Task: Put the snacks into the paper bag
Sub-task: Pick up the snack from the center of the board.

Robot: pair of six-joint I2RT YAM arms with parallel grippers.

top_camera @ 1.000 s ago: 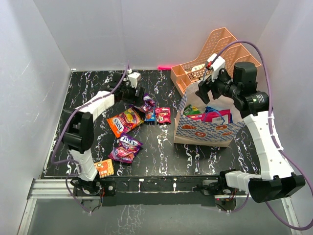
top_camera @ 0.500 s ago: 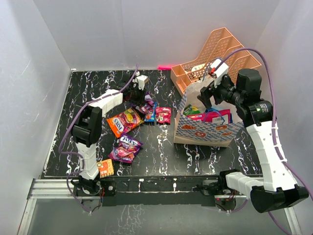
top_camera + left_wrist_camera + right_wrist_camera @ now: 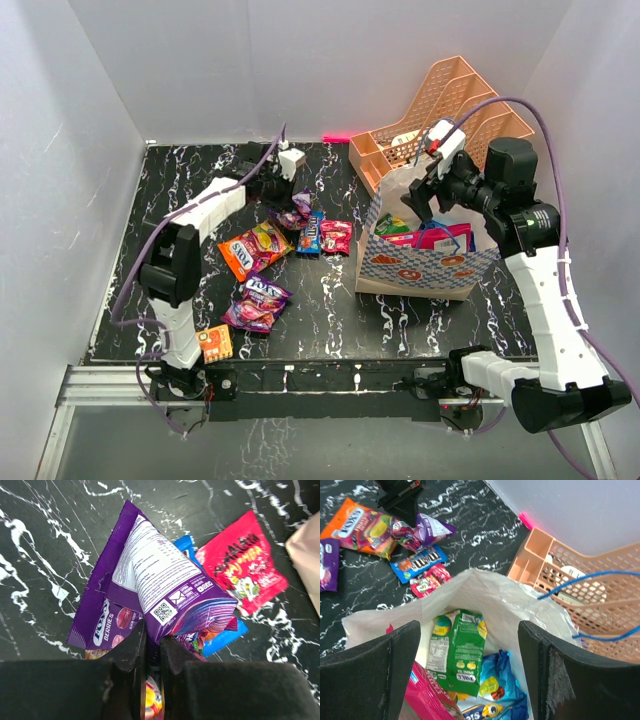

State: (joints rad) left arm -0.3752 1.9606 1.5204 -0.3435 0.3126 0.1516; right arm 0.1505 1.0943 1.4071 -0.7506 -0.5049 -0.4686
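Note:
My left gripper [image 3: 288, 192] [image 3: 152, 647] is shut on one end of a purple Fox's Berries packet [image 3: 150, 575] [image 3: 299, 210], which bunches up over a blue candy bar [image 3: 226, 634] [image 3: 311, 236] and beside a red packet [image 3: 245, 565] [image 3: 334, 236]. More snacks lie on the black table: an orange packet [image 3: 256, 247], a second purple packet [image 3: 257, 302] and a small orange one [image 3: 214, 343]. My right gripper [image 3: 420, 195] [image 3: 475, 675] hangs open above the paper bag [image 3: 420, 265] [image 3: 485, 590]. Inside lie green [image 3: 457, 652], blue [image 3: 502, 687] and pink [image 3: 432, 697] packets.
A peach mesh file organizer [image 3: 440, 110] [image 3: 592, 580] stands right behind the bag at the back right. A pink marker [image 3: 336, 137] [image 3: 525, 519] lies by the back wall. White walls close in the table on three sides.
My left gripper has closed on the purple packet. The right arm shifted slightly over the bag with its jaws open.

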